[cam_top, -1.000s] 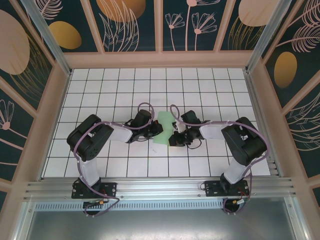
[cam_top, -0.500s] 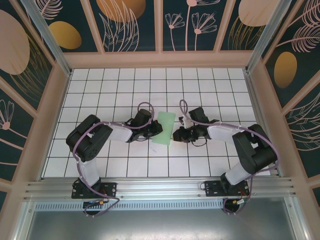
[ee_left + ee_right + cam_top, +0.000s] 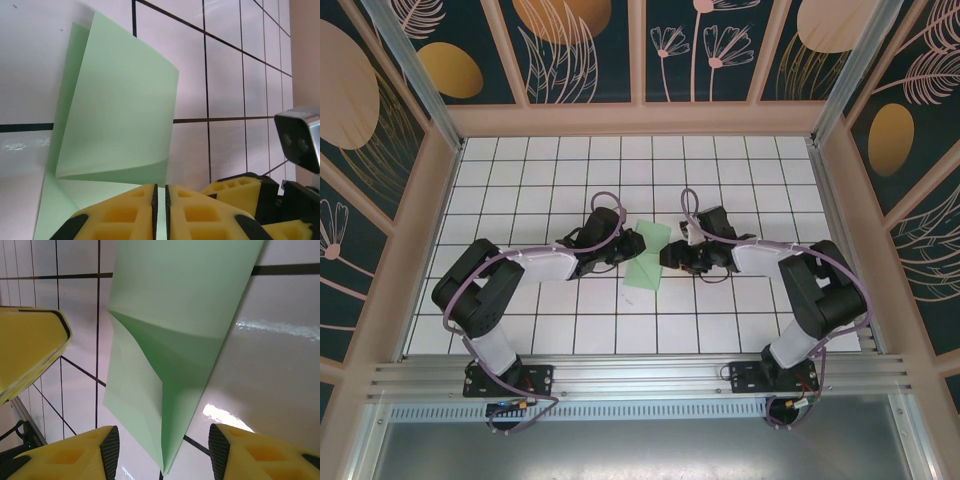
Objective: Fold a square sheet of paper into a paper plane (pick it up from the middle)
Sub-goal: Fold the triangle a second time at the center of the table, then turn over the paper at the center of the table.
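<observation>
The square sheet of paper (image 3: 645, 266) is pale green, folded over and tilted, in the middle of the white grid table. Its upper flap (image 3: 120, 110) stands lifted off the lower layer along a crease. My left gripper (image 3: 631, 244) sits at the sheet's left edge. Its yellow fingers (image 3: 120, 215) stand a thin slit apart over the paper's near edge, and I cannot tell whether they pinch it. My right gripper (image 3: 669, 257) is at the sheet's right edge and open. In the right wrist view the paper's pointed end (image 3: 170, 440) reaches between the spread pads (image 3: 110, 450) without touching them.
The white grid table (image 3: 520, 180) is ringed by wooden walls (image 3: 640, 118) and has a metal rail at its near edge (image 3: 640, 378). The two grippers face each other closely across the paper. The right wrist camera (image 3: 300, 142) shows in the left wrist view.
The right gripper has opened and let the paper go. The left arm has swung its elbow outward and its gripper has shifted up. The sheet has tilted and its flap has sprung up.
</observation>
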`<move>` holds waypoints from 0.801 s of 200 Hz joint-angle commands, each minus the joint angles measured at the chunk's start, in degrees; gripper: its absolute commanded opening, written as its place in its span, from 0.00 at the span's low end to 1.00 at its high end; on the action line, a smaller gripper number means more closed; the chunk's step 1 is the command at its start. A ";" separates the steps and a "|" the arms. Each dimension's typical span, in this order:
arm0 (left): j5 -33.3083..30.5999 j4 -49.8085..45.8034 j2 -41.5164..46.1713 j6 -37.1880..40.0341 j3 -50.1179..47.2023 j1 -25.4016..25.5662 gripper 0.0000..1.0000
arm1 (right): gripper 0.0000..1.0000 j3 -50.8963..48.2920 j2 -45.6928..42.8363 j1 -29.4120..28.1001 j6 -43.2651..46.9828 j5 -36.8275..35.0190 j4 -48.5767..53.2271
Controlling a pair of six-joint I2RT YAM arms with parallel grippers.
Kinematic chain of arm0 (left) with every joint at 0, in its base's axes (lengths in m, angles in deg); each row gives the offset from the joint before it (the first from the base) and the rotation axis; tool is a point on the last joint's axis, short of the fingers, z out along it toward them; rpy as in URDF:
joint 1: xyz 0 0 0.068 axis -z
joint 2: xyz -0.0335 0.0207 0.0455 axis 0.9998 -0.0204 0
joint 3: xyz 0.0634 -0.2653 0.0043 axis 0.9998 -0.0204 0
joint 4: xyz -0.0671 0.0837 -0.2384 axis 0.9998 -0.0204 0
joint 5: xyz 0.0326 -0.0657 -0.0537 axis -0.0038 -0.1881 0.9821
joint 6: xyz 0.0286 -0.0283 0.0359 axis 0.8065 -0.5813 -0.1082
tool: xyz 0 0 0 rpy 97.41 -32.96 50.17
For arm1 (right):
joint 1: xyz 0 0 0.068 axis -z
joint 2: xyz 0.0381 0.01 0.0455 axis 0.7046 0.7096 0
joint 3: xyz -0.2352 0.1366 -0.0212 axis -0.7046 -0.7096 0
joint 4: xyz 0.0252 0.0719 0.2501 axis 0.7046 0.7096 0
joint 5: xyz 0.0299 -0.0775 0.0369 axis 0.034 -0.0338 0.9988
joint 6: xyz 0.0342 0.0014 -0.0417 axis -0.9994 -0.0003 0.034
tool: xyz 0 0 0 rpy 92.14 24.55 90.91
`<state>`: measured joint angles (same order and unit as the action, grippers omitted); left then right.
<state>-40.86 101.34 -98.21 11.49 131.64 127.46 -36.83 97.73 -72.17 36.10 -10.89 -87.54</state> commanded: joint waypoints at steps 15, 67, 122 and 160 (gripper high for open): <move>0.00 -0.94 -0.32 1.12 -0.39 -0.23 0.11 | 0.54 2.44 3.00 -0.23 -0.64 -0.43 -2.11; 0.20 -0.91 -4.03 0.98 -0.12 -0.26 0.08 | 0.53 3.79 5.60 -0.31 -1.56 -1.14 -3.10; 0.63 -0.04 -6.49 0.94 -0.86 -0.23 0.06 | 0.52 5.11 7.62 -0.35 -2.35 -2.33 -2.75; 0.81 -0.01 -6.69 1.01 -1.97 -0.29 0.05 | 0.53 5.88 8.75 -0.40 -3.00 -1.76 -3.37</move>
<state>-40.38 100.89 -104.12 11.66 130.70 127.46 -33.01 104.11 -72.22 33.70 -11.94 -89.24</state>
